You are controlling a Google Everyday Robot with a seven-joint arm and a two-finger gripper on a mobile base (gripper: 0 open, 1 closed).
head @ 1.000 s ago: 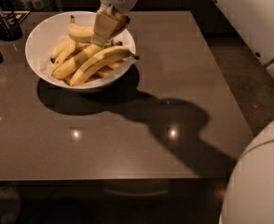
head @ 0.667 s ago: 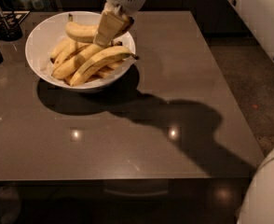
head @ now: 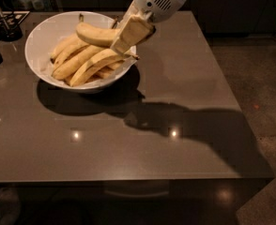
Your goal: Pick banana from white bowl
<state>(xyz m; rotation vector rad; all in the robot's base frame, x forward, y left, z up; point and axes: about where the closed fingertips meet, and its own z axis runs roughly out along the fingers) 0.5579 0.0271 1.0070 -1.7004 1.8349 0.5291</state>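
Observation:
The white bowl [head: 39,46] stands at the back left of the dark table and holds several bananas. My gripper [head: 130,33] is over the bowl's right rim, pointing down and to the left. Its fingers are shut on the right end of the plump curved yellow banana [head: 95,33]. That banana lies across the top of the pile, with its dark stem toward the back of the bowl. Its gripped end is hidden behind the fingers [head: 133,29]. The paler bananas [head: 84,62] lie bunched beneath it.
The bowl sits on the dark grey table [head: 175,125]. A dark holder with utensils [head: 4,25] stands at the back left corner, close to the bowl. The table's right edge drops to a speckled floor [head: 264,78]. The arm's shadow falls across the middle of the table.
My gripper has moved right, toward the bowl's right rim. The curved banana has shifted right with it and shows more of its length above the pile.

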